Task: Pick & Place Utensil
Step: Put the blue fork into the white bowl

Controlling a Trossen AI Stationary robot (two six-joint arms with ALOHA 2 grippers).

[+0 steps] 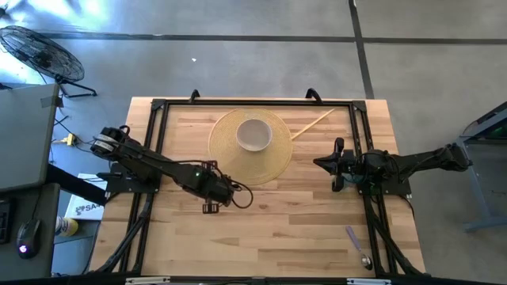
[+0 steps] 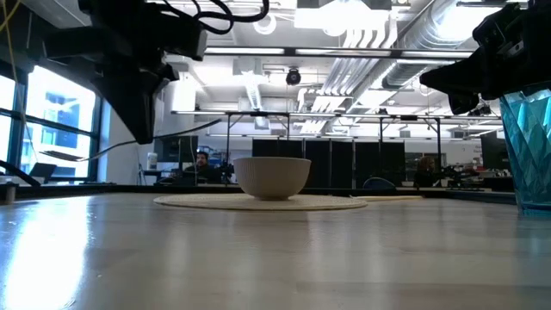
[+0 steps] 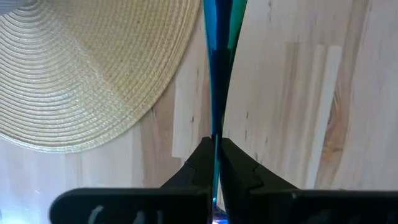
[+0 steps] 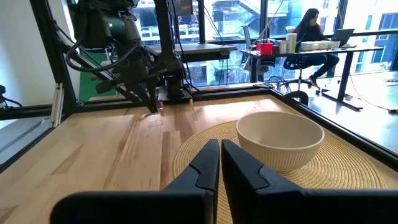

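A cream ribbed bowl (image 1: 253, 134) (image 4: 280, 140) stands on a round woven placemat (image 1: 238, 162) (image 3: 81, 74) at the table's far middle. My left gripper (image 1: 210, 207) (image 3: 215, 140) (image 2: 142, 138) hangs over the wood at the placemat's near edge. It is shut on a thin blue-green utensil (image 3: 215, 68), seen edge-on. My right gripper (image 1: 318, 164) (image 4: 220, 146) is shut on nothing. It hovers level at the placemat's right rim and points at the bowl. A lilac-handled metal spoon (image 1: 356, 247) lies flat near the table's near right corner. My left gripper pinches the blue-green utensil between its two fingers, which come from above. The strip (image 3: 215, 127) lies roughly level across the fingertips, sticking out to both sides, over bare wood beside the placemat. Which part of the utensil is held I cannot tell.
A wooden stick (image 1: 310, 125) lies slantwise by the placemat's far right rim. A black frame (image 1: 358, 127) borders the table. A blue-green translucent thing (image 2: 529, 146) stands close to the low camera at the right. Bare wood (image 1: 277, 237) spreads across the near half.
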